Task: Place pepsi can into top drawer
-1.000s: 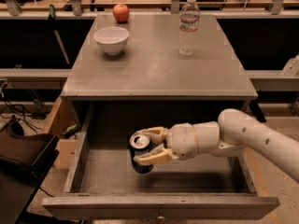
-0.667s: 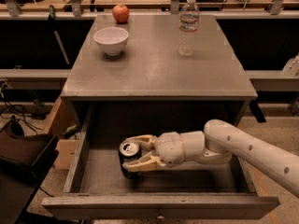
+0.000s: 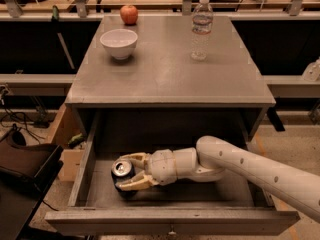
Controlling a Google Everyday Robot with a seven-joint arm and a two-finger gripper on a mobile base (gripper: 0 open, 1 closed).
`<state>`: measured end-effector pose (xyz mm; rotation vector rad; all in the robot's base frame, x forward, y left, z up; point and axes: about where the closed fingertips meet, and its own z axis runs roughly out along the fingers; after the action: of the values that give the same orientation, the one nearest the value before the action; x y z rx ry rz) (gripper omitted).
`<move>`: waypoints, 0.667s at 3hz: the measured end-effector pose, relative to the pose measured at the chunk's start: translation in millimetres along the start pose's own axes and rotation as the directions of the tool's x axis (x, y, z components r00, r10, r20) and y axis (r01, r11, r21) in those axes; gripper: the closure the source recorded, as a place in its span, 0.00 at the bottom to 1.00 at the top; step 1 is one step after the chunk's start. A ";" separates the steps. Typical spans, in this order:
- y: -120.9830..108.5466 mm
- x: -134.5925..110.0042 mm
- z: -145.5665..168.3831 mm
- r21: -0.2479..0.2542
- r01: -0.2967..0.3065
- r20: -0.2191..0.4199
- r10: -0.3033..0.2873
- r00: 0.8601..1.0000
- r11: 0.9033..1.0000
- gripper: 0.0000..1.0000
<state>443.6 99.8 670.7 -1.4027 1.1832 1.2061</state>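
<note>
Fingers of the hand are being pressed against opposite sides of the pepsi can, so the can is being pinched between them, with one finger lying on its far side and the other on its near side. The can is being held upright, its silver top and pull tab facing up, low inside the top drawer, which is standing pulled out beneath the desk. Whether the can's base is being rested on the drawer floor cannot be told (the near finger and the shadow are covering that edge). The drawer's side wall is lying just beyond the fingertips, while the front panel, with its small knob, is lying on the near side of the hand. The arm is being stretched into the drawer from behind the hand's wrist, passing over the opposite side wall.

Three things are being carried on the desk, all of them higher than the hand and well beyond it. A white bowl is sitting roughly in line with the fingertips, and a red apple is lying near it, farther back and apart from it. A clear water bottle with a white cap is standing upright toward the wrist's side, well apart from the bowl and the apple.
</note>
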 end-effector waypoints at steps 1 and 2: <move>0.0 0.1 0.9 -0.001 0.000 0.002 0.000 1.000 1.000 0.83; 0.7 -0.2 2.6 -0.004 0.001 0.003 -0.001 1.000 1.000 0.60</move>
<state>442.6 102.3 670.6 -1.4041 1.1787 1.2098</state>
